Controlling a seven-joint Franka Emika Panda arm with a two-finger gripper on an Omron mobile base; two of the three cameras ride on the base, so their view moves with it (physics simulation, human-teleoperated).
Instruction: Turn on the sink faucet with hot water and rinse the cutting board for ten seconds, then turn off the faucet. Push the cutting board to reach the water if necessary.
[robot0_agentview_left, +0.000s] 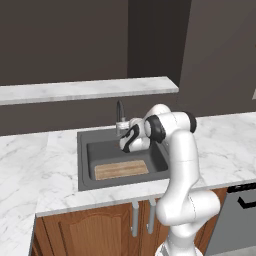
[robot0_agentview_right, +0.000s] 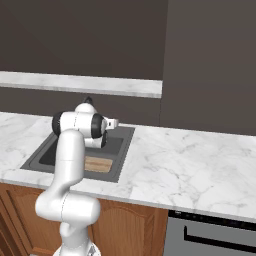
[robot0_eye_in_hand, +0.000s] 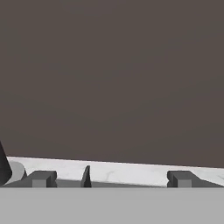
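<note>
The tool (robot0_eye_in_hand: 109, 178) gapes wide and empty near the sink faucet (robot0_agentview_left: 120, 117); below it lies the cutting board (robot0_agentview_left: 121, 169).

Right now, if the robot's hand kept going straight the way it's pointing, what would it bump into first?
Probably the small lever on the faucet: in the hand view it stands between the open fingers. Past it come the marble counter and dark wall. Depth is hard to judge.

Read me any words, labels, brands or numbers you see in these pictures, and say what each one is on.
None: no readable text, label, brand or number on the faucet, sink, cutting board, marble counter, cabinets or dishwasher.
</note>
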